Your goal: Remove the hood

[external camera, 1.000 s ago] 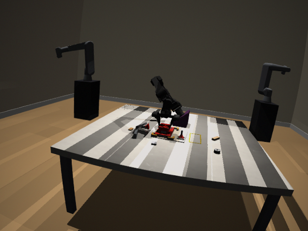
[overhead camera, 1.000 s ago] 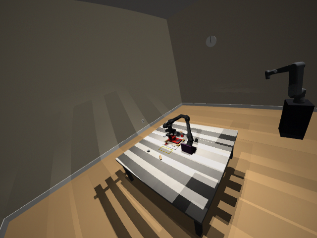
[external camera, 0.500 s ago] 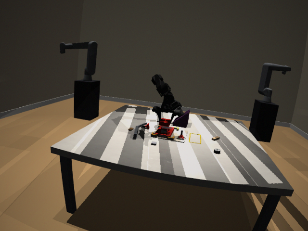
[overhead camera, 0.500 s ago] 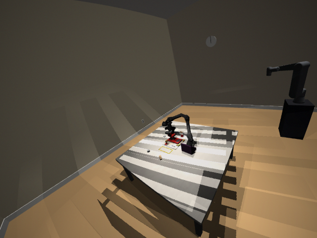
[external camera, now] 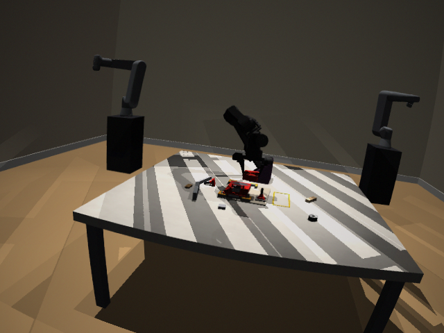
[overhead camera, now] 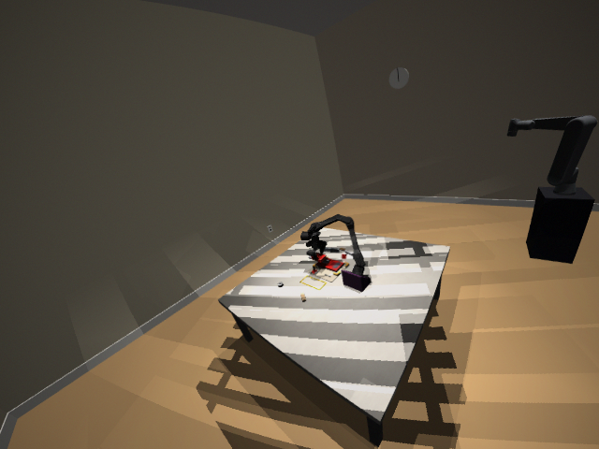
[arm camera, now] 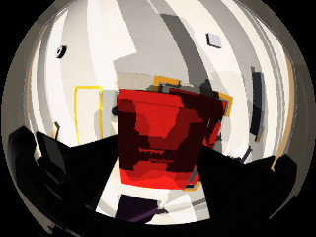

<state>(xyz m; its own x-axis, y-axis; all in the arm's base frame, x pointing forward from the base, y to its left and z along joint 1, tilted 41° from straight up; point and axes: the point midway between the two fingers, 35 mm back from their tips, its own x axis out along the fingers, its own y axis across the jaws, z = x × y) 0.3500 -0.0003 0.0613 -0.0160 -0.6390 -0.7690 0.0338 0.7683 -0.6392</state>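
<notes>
My gripper is shut on the red hood, which is held raised clear of the toy car. The red toy car stands on a pale board between yellow corner pieces. In the wrist view the hood hides most of the car. The marked area, a yellow outline, lies on the table beside the board, to its right in the exterior view and left of the hood in the wrist view. Nothing lies inside the outline.
A small red part stands on the board near the outline. A tan block and a dark round piece lie beyond. A white block and dark bar lie around the car.
</notes>
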